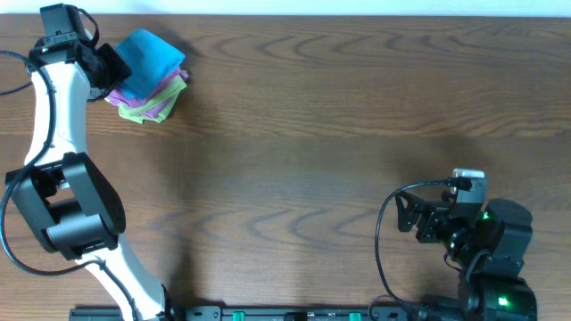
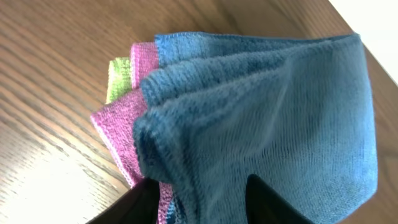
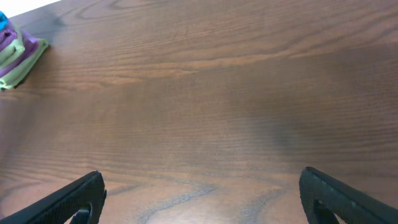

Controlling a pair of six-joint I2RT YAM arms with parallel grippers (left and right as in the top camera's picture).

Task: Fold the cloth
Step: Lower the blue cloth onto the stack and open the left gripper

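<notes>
The sky-blue cloth [image 1: 150, 55] lies folded on top of a stack at the table's far left corner. In the left wrist view the cloth [image 2: 267, 106] fills most of the frame, its layered edges fanned toward the left. My left gripper [image 1: 111, 64] is at the stack's left side. Its two dark fingers [image 2: 146, 199] stand apart, so the left gripper [image 2: 204, 183] is open, with the blue fabric's edge lying between them. My right gripper [image 1: 406, 212] rests open near the front right, far from the cloth. In the right wrist view the right gripper [image 3: 202, 177] has only bare wood between its fingers.
Under the blue cloth lie a purple folded cloth [image 2: 118, 124] and a light green folded cloth [image 2: 118, 78]; the green one [image 1: 147, 111] sticks out toward the front. The table's back edge [image 1: 268, 16] runs just behind the stack.
</notes>
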